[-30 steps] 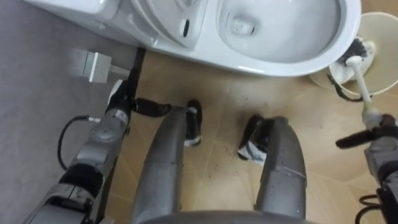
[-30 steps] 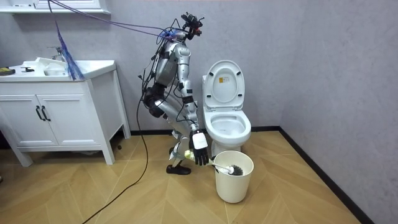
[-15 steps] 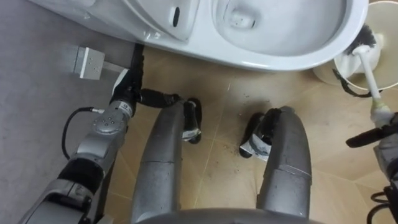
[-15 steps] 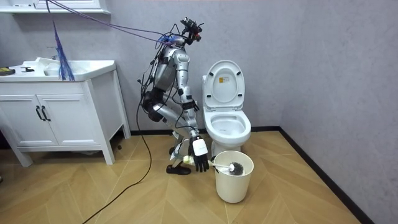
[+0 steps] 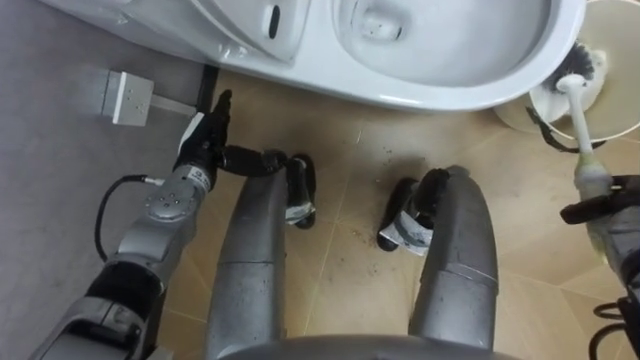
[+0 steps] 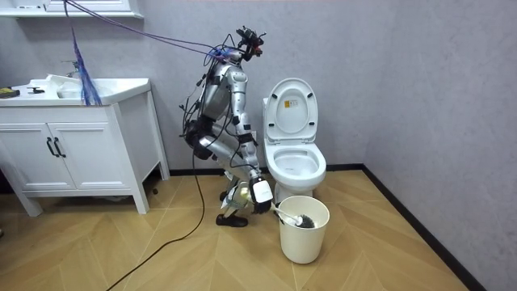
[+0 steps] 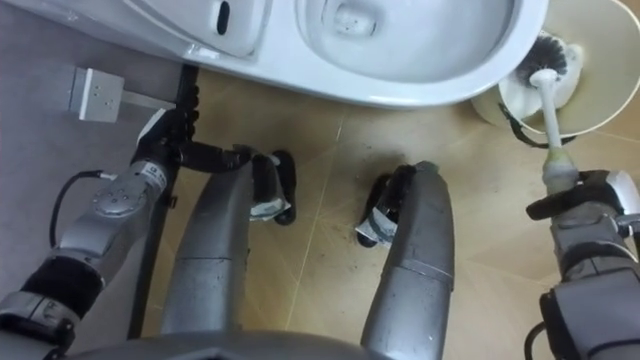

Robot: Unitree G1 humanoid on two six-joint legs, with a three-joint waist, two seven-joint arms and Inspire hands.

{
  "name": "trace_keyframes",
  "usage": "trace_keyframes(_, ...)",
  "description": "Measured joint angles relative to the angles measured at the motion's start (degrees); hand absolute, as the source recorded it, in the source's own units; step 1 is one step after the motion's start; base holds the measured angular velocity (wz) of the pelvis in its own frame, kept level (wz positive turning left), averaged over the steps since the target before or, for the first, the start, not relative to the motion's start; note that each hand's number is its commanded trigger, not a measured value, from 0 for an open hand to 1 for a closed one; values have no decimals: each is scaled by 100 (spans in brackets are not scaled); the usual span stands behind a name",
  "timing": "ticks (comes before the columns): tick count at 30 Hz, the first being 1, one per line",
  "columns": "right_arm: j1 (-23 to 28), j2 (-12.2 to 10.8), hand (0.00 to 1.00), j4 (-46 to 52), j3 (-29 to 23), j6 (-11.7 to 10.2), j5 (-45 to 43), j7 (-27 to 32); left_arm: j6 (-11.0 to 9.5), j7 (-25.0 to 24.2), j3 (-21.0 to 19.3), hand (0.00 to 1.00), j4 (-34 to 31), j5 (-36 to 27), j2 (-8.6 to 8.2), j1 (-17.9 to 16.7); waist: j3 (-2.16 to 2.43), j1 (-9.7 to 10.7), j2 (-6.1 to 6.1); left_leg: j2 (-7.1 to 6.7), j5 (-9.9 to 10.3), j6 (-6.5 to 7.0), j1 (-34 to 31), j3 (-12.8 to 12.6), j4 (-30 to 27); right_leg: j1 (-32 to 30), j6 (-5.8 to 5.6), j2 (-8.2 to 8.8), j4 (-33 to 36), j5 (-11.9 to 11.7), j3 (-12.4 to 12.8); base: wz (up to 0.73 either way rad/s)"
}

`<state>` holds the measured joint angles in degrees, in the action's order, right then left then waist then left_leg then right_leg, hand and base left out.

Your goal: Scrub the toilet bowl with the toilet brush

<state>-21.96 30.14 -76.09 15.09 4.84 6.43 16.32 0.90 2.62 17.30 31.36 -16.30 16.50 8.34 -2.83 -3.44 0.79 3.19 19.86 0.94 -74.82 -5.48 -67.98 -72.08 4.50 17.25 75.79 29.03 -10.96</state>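
The white toilet (image 5: 450, 95) stands with its lid up, and its bowl lies along the top of the eye views. To its right is a cream bucket (image 7: 600, 70). The toilet brush (image 7: 549, 115), with a white handle and a black bristle head, leans in the bucket head down. My right hand (image 7: 585, 212) is at the right edge, shut on the lower end of the brush handle. My left hand (image 5: 205, 140) hangs open by the grey wall at the left, fingers straight and holding nothing. In the room view I crouch beside the toilet (image 6: 295, 166), with the bucket (image 6: 304, 234) before it.
A white box (image 5: 125, 95) is fixed low on the wall near my left hand, above a black skirting strip. A white vanity cabinet (image 6: 73, 153) stands at the room view's left. The wood floor in front of the bucket is open.
I have sunk a little lower and the eye view has shifted. My right hand keeps its hold on the brush handle, and the head stays in the bucket. My left hand has drifted slightly away from the wall.
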Motion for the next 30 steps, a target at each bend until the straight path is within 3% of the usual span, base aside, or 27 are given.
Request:
trace_keyframes(10, 272, -70, 100, 16, 57, -5, 259, -12, 6, -53, 64, 0, -219, -100, 3, -358, 16, -22, 23, 14, 5, -11, 418, -7, 191, 426, -10, -71, -219, 0, -36, -2)
trace_keyframes(12, 332, -82, 100, -6, 52, 13, 307, -12, 14, -46, 77, 0, -219, -105, 0, -473, 24, -66, 32, 55, -33, -42, 635, -3, 426, 644, -43, -183, -502, -93, -59, -13)
trace_keyframes(17, 544, -130, 100, -21, 37, 26, 489, -1, 46, -44, 72, 0, -179, -218, 74, -667, 28, -73, 32, 45, -204, -62, 1310, -17, 1134, 1320, -87, -273, -1235, -322, -193, -5)
trace_keyframes(22, 758, -129, 100, -35, -141, 5, 748, 18, 45, -43, 29, 0, -77, -216, 101, -810, 45, -122, 46, 23, -283, -77, 2147, -54, 1799, 2158, -208, -428, -1952, -461, -262, -4)
trace_keyframes(25, 867, -130, 100, -36, -351, 1, 778, 16, 43, -67, -36, 0, 206, -199, 106, -828, 82, -110, 58, 2, -322, -77, 2688, -53, 2195, 2753, -270, -437, -2412, -535, -368, 1)
trace_keyframes(27, 1003, -152, 100, -25, -568, 1, 907, -14, 39, -135, -177, 0, 443, -150, 110, -946, 151, -113, 33, -17, -338, -73, 3148, -63, 2521, 3242, -341, -472, -2799, -593, -461, 0)
trace_keyframes(30, 1256, -220, 100, 31, -878, 13, 1010, -42, 51, -191, -425, 0, 622, -135, 110, -1187, 197, -66, -20, -99, -405, -60, 3773, -60, 2986, 3903, -465, -522, -3311, -665, -518, 10)
